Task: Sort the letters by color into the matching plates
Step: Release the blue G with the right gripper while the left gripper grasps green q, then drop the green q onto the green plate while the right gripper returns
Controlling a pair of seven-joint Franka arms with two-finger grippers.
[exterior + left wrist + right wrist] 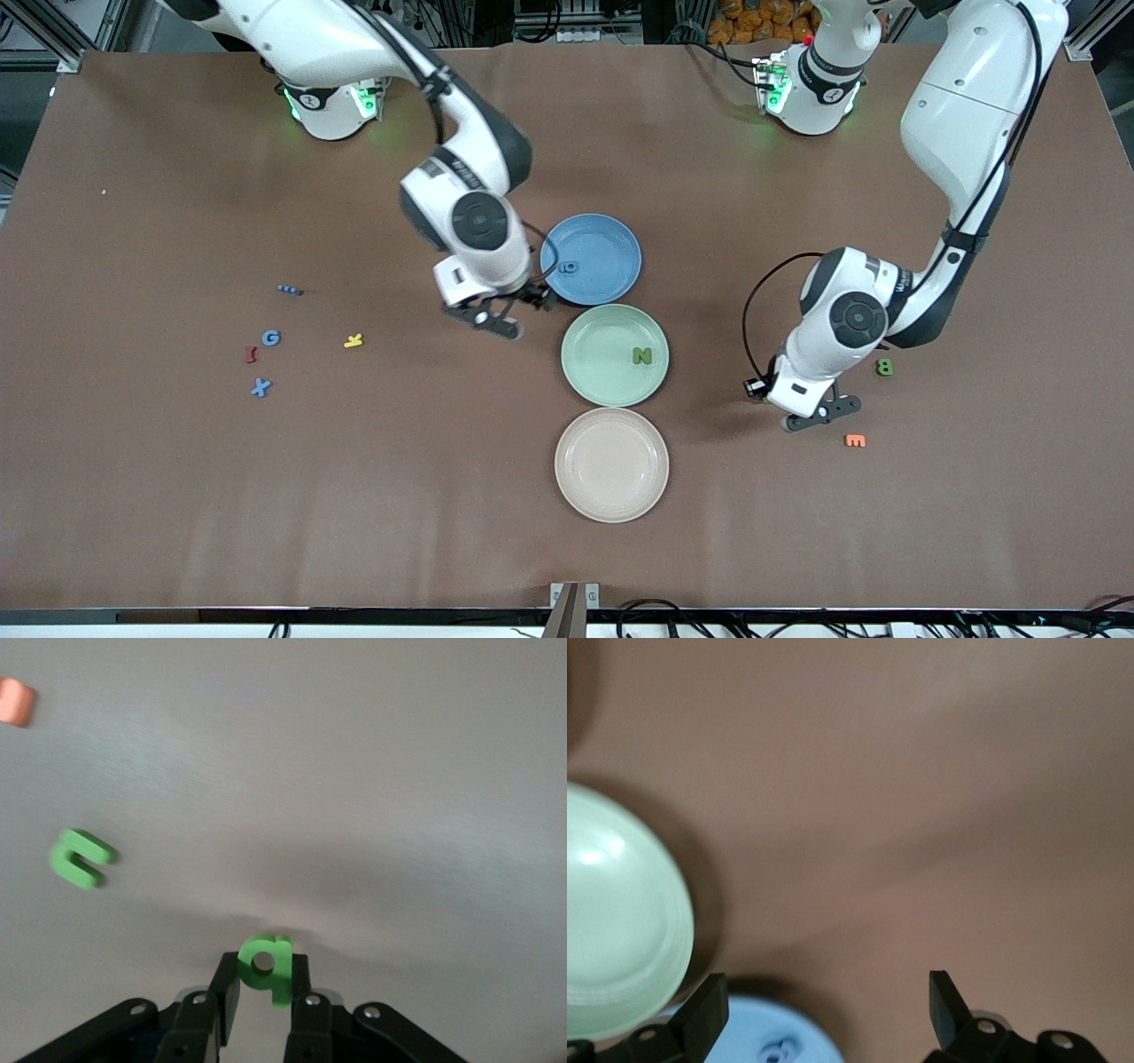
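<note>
Nearest the camera, a cream plate (611,464) is seen on the bench (177,496). A green letter (267,966) is gripped by the downward-bent left claw (263,1001). The right claw (824,1014) is spread open beside the blue plate (591,259).

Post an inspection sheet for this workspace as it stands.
Surface: brown table, one pale speck.
Job's things: blue plate holds one blue letter; green plate holds green N; blue G, blue X and small blue piece loose toward the right arm's end; green B loose toward the left arm's end.
Clutter: cream plate, bare; red letter, yellow K, orange E.
Grippers: left gripper, jaws shut on a green letter; right gripper, jaws open beside the blue plate's rim.
Cables: black cable looped at each wrist.
Surroundings: metal framing.
</note>
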